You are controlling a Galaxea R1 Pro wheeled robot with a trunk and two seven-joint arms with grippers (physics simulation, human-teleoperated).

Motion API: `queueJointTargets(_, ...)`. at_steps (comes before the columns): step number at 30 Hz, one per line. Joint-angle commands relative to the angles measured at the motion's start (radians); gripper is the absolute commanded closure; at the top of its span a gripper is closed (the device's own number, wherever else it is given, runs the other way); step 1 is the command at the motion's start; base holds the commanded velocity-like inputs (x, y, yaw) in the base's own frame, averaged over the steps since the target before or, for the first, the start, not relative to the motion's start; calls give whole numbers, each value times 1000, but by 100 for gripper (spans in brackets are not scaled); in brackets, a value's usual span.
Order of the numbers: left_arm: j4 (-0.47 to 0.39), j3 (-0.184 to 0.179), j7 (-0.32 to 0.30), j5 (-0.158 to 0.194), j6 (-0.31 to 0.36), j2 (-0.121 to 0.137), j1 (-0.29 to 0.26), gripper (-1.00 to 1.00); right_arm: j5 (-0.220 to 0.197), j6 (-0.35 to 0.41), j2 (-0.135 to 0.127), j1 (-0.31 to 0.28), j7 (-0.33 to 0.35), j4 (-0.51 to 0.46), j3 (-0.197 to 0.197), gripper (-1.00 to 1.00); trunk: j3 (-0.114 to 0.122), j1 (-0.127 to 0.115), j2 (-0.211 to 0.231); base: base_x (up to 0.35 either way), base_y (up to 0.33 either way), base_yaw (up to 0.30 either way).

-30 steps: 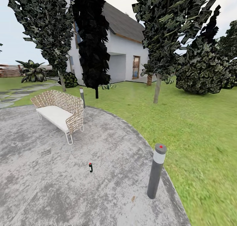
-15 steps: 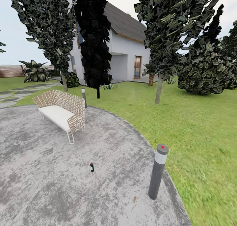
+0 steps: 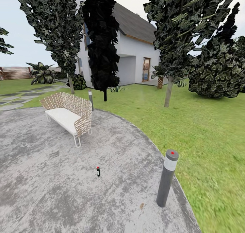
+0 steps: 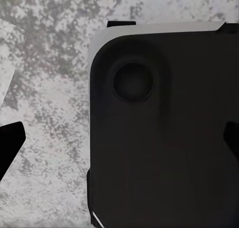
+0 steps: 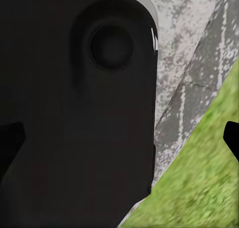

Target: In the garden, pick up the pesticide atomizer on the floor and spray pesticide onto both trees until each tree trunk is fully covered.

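Grey mottled paving (image 3: 51,178) is filling the lower left of the head view, curving along a green lawn (image 3: 204,131) that is spreading across the right half. Near the lower middle of the frame, the pesticide atomizer (image 3: 98,171) is standing upright on the paving, tiny, dark with a red top. To its lower right, a grey bollard (image 3: 166,183) with a pale band and a red dot is rising at the paving's edge. Left of center, a woven bench (image 3: 69,114) with a white seat is sitting on the paving. Behind it, two trees with mottled crowns are standing, one trunk (image 3: 70,85) at upper left and the other trunk (image 3: 168,92) right of center on the grass, with a near-black conifer (image 3: 102,42) between them and a white house (image 3: 136,56) beyond. A slatted fence (image 3: 15,72) is showing at the far left. From the left wrist view, a dark rounded body of the robot is hanging over speckled paving (image 4: 50,88); the left gripper's fingertips (image 4: 10,143) are sitting at opposite edges, spread wide. From the right wrist view, a similar dark body is covering the left part, paving (image 5: 194,53) and grass (image 5: 199,188) lying to the right; the right gripper's fingertips (image 5: 231,135) are likewise spread apart, holding nothing.
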Motion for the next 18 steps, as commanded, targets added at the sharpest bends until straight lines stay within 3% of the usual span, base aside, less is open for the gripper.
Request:
queueJointTargets(1,1,1,0,1,-3,0,-1,-100,-1,0,-1,0,-1,-1,-1,-100,-1,0,0,0,0,13)
queueJointTargets(8,1,1,0,1,-3,0,-1,-100,-2,-1,0,0,0,-1,-1,-100,-1,0,0,0,0,65)
queueJointTargets(18,1,1,0,1,-3,0,-1,-100,-2,-1,1,0,-1,-2,-1,-100,-1,0,0,0,0,257)
